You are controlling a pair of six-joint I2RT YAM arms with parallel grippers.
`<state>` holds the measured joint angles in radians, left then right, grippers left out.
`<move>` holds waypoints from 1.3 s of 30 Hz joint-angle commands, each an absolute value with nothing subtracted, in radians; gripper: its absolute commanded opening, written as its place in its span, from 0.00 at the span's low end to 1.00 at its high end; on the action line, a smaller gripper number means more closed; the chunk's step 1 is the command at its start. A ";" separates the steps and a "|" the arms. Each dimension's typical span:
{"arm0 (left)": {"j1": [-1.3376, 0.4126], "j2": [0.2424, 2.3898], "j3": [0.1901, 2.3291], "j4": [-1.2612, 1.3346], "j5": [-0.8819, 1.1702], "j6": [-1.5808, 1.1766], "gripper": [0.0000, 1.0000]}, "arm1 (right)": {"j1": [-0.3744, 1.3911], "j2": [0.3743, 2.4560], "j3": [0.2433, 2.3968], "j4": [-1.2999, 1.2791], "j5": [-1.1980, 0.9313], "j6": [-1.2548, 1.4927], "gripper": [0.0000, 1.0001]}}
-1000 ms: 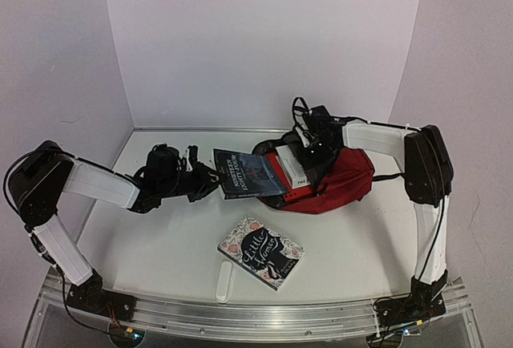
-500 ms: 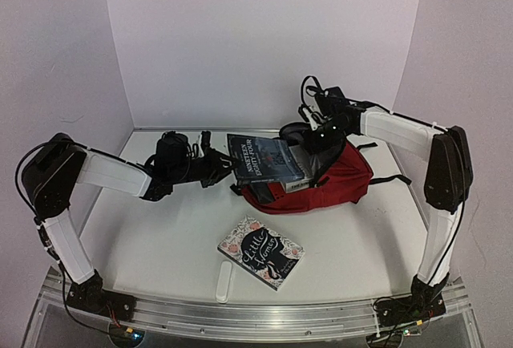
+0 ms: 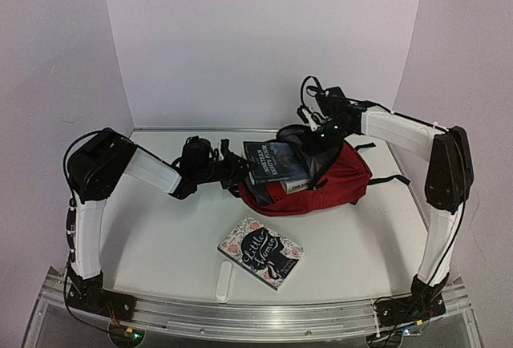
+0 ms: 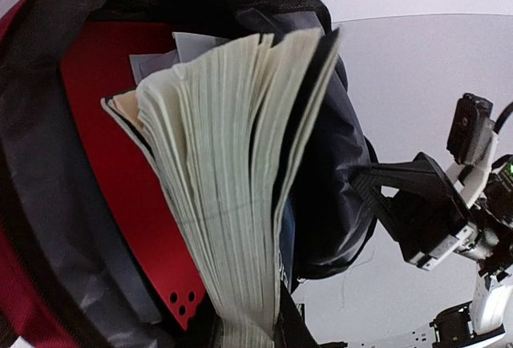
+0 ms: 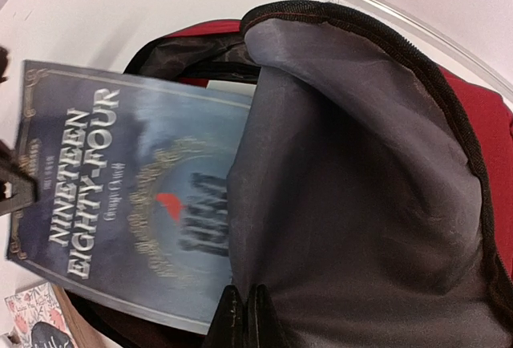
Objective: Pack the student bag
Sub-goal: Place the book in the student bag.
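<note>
Right gripper (image 5: 243, 317) pinched fully shut on the edge of the grey-lined flap of the dark red soft fabric student bag (image 3: 346, 181), flap lifted, mouth held wide. Left gripper (image 3: 238, 173) clamped narrowly on the near end of a dark blue paperback book (image 3: 276, 161) titled Nineteen Eighty-Four, pages fanned, far end partway inside the bag's mouth. Within the bag: a flat bright red folder (image 4: 104, 115) against the lining, a white sheet (image 4: 200, 43) showing at its top edge. Bag lying on its side toward the back right of the white table (image 3: 152, 236). Nearer the front, well apart from the bag, a floral-covered paperback (image 3: 260, 252) titled Little Women, flat on the table, with a small white stick-shaped object (image 3: 224, 282) just beside it.
</note>
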<state>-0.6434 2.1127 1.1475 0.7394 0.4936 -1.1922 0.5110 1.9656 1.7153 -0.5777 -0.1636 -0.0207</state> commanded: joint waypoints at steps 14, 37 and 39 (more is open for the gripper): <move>-0.739 2.460 1.884 0.316 0.559 -1.139 0.19 | 0.515 1.992 1.807 -0.551 -0.228 0.023 0.00; -0.736 1.876 1.378 -0.291 0.328 -0.646 1.00 | 0.425 1.887 1.702 -0.711 -0.462 -0.129 0.84; -0.736 1.841 1.308 -0.281 0.344 -0.641 1.00 | 0.425 1.804 1.618 -0.736 -0.521 -0.124 0.88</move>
<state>-0.7368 1.9140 1.4278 -0.2273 0.3163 -0.6913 0.4280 2.0127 1.7001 -0.6421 -0.3987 -0.0813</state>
